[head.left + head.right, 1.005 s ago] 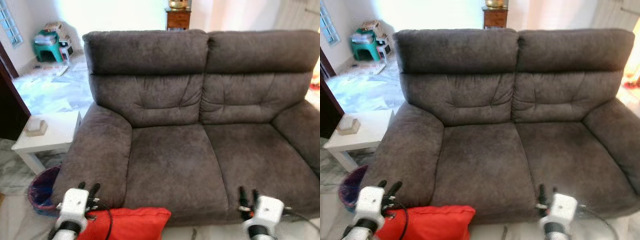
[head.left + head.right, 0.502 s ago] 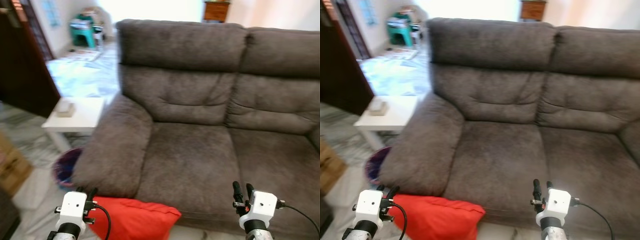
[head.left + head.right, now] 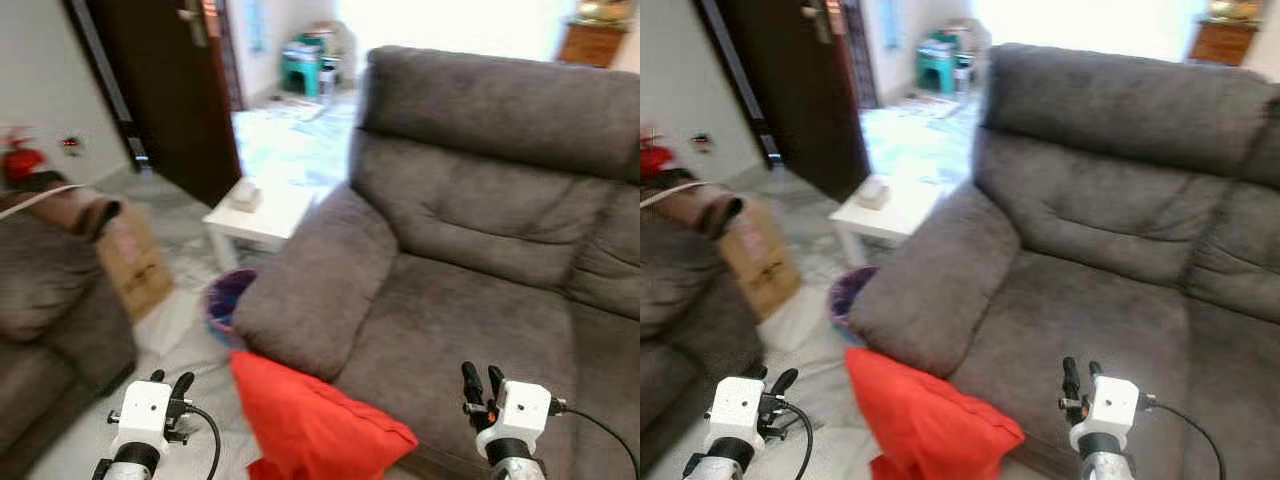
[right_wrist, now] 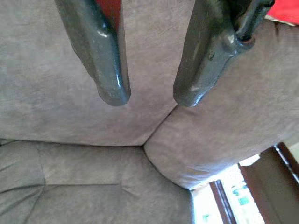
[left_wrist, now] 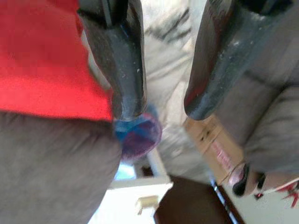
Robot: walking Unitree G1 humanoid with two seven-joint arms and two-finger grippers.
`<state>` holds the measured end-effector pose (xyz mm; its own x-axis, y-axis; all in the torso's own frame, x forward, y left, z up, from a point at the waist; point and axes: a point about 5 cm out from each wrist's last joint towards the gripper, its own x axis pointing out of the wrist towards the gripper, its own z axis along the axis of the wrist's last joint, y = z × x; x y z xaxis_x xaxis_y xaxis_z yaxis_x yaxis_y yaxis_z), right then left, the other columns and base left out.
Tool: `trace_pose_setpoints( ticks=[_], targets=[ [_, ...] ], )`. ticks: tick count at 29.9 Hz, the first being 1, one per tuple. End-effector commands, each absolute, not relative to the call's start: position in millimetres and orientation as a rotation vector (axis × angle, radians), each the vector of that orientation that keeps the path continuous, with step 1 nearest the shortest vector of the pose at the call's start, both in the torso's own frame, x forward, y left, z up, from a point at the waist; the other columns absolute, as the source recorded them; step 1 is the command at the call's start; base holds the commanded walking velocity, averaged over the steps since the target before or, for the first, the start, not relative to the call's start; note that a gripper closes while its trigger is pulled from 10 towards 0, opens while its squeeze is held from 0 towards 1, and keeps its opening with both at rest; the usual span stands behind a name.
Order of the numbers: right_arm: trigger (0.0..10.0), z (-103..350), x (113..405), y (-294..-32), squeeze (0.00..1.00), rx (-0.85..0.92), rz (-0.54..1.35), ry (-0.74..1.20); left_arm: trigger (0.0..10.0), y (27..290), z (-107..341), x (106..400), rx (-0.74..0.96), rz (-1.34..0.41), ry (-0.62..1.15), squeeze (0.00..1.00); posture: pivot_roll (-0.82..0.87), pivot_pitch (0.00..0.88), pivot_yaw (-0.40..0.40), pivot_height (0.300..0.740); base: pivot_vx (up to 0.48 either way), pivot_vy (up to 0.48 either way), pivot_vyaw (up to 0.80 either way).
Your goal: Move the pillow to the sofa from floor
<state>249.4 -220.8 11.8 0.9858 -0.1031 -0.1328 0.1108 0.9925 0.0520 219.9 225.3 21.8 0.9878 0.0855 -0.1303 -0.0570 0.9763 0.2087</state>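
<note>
Left tool [image 3: 168, 385]: hung low over the marble floor [image 3: 185, 320], beside the red pillow; its two black fingers [image 5: 122, 70] stood a little apart with nothing between them
Right tool [image 3: 479, 381]: hovered above the front of the sofa seat; fingers [image 4: 103, 60] parted by a narrow gap, gripping nothing
Red pillow [image 3: 310, 420]: stood on the floor, tilted, its upper side leaning against the front of the sofa's armrest; it lay between the two tools, nearer the left one
Sofa [image 3: 470, 200]: dark grey, plush; seat cushions bare; armrest [image 3: 315, 280] rounded, just above the pillow
Waste bin [image 3: 228, 300]: blue and purple, on the floor just beside the armrest, between sofa and white surface
White surface [image 3: 262, 212]: a low side table next to the armrest; a small pale box [image 3: 243, 196] sat on it
Cardboard box [image 3: 135, 262]: on the floor, touching a second dark seat [image 3: 50, 300]
Door [image 3: 165, 90]: dark brown, open; green stool [image 3: 300, 68] in the bright room beyond
</note>
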Motion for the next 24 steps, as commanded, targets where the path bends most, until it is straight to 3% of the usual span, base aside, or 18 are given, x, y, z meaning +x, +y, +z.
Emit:
trace_pose_setpoints(
  ticks=[1,21,24],
  targets=[
    [10.0,11,248,-225,0.00,0.071,-0.130,0.140,10.0,226,23,222,0.197,0.076,0.128,0.00,0.00,0.073,0.010,0.740,0.000,0.000,0.00],
    [10.0,12,250,-215,0.00,0.092,-0.075,0.137,10.0,223,33,231,0.195,0.080,0.079,0.00,0.00,0.075,0.002,0.740,0.000,0.000,0.00],
    [10.0,13,250,-215,0.00,0.093,-0.076,0.136,10.0,221,32,232,0.197,0.070,0.084,0.00,-0.01,0.079,0.006,0.720,0.000,0.000,0.00]
  ],
)
